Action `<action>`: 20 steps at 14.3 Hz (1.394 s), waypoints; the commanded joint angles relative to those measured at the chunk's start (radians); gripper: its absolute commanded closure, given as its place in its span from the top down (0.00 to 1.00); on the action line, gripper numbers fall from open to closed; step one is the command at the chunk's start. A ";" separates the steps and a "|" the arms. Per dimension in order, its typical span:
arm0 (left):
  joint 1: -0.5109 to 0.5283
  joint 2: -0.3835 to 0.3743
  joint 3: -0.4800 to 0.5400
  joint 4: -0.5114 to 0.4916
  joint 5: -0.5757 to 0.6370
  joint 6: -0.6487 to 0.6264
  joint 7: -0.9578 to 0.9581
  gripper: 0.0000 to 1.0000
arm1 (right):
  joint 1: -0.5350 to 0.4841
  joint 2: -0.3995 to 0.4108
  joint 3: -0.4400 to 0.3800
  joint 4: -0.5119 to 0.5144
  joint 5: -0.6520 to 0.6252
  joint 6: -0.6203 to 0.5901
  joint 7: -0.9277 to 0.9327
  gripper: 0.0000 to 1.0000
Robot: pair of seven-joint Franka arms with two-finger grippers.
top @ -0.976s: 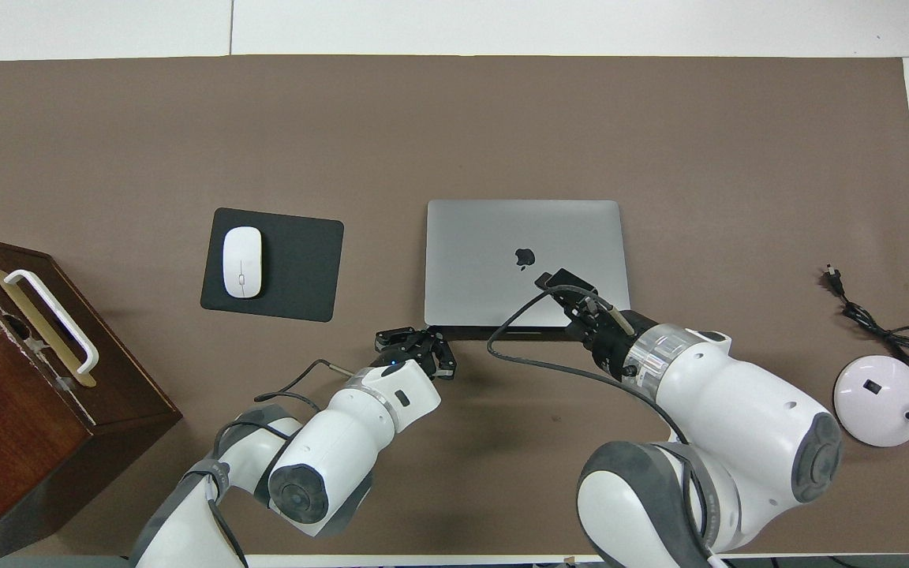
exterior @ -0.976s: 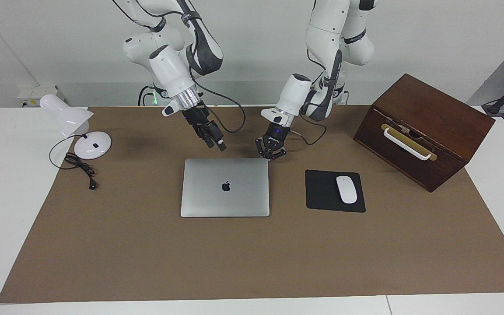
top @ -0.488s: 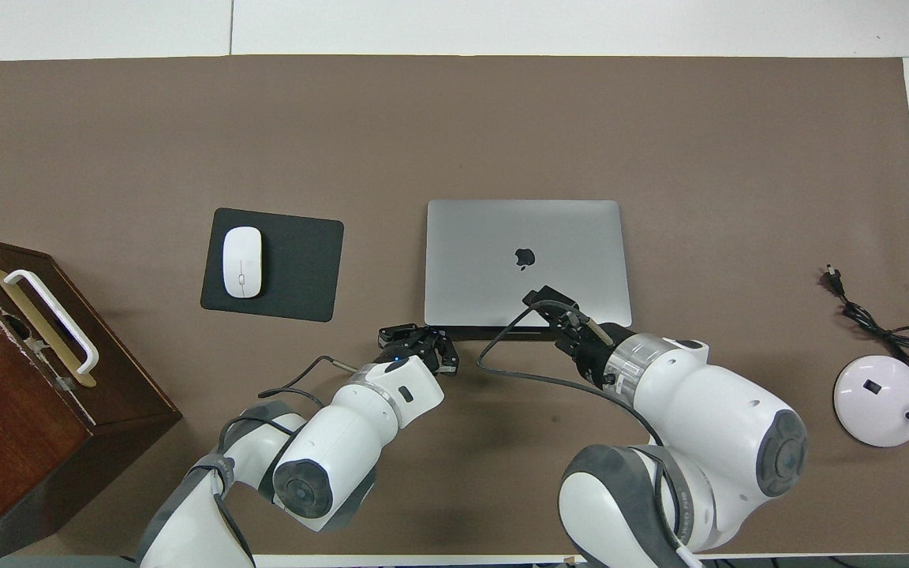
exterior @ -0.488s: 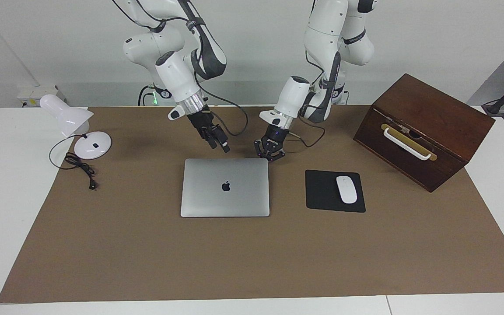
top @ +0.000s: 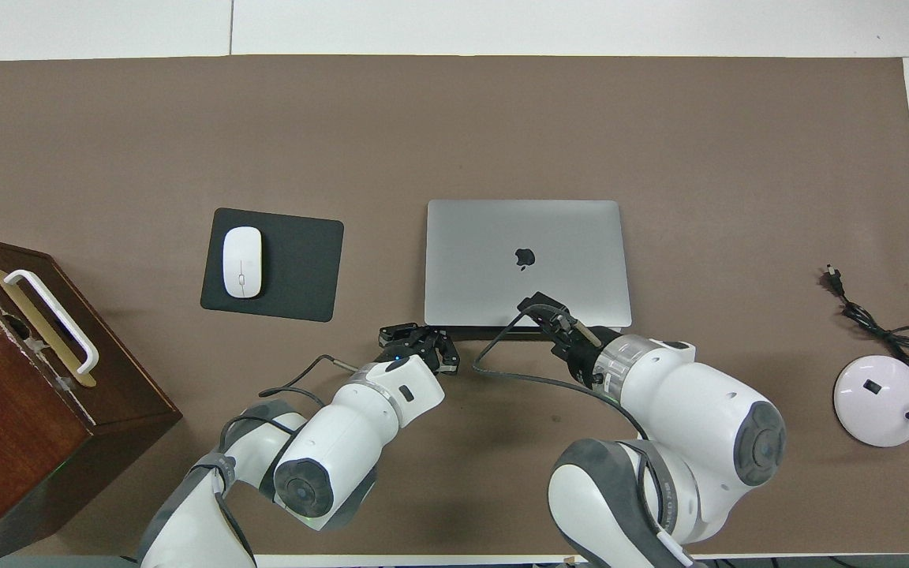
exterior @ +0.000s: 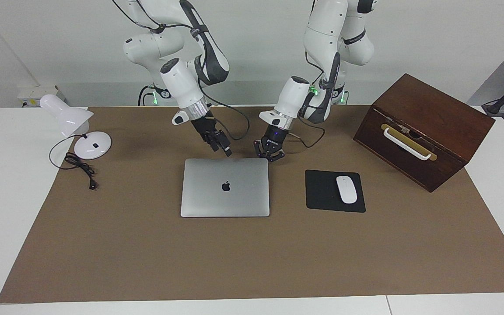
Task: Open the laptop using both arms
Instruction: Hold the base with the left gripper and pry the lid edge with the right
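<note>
The silver-grey laptop (exterior: 225, 187) lies closed and flat on the brown mat, its apple logo up; it also shows in the overhead view (top: 527, 260). My left gripper (exterior: 270, 155) is low at the laptop's robot-side corner toward the left arm's end, fingers spread open and empty; in the overhead view (top: 417, 339) it is just off that corner. My right gripper (exterior: 226, 152) points down over the laptop's robot-side edge, close above it; in the overhead view (top: 533, 304) it covers that edge near the middle.
A black mouse pad (exterior: 324, 192) with a white mouse (exterior: 346, 189) lies beside the laptop toward the left arm's end. A brown wooden box (exterior: 422, 129) stands past it. A white desk lamp (exterior: 77, 127) with its cable is at the right arm's end.
My right gripper has come down and drawn back toward the laptop's robot-side edge. My left gripper has hardly moved. The laptop stays closed.
</note>
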 commanded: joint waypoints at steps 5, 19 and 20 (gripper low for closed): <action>-0.020 0.079 0.018 0.030 -0.020 0.017 0.023 0.00 | 0.004 0.035 0.002 -0.003 0.017 0.042 -0.026 0.99; -0.020 0.101 0.020 0.030 -0.020 0.017 0.037 0.00 | 0.005 0.110 0.002 0.032 0.017 0.087 -0.030 0.99; -0.020 0.101 0.020 0.030 -0.020 0.017 0.040 0.00 | 0.005 0.116 0.002 0.041 0.017 0.087 -0.030 0.99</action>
